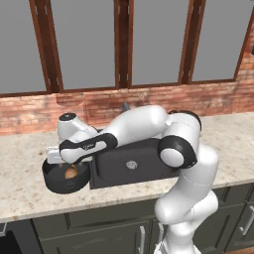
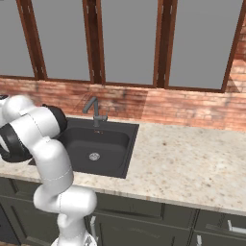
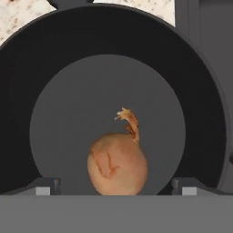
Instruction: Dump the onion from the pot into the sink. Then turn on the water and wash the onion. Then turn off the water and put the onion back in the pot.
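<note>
Orange-brown onion [image 3: 117,164] resting on the pot's [image 3: 113,41] grey floor, stem tip up, squarely between the fingers [image 3: 44,187], spread wide to either side and gripping nothing. Pot just left of the sink [image 1: 130,166] on the surface [image 1: 20,183].

My arm [image 1: 149,124] looks like smooth, shiny white plastic. The pot [image 3: 200,100] is dull black, the onion [image 3: 117,166] papery. At three o'clock from the pot, the sink [image 1: 149,171] is matt black, the counter [image 2: 192,158] speckled stone.
</note>
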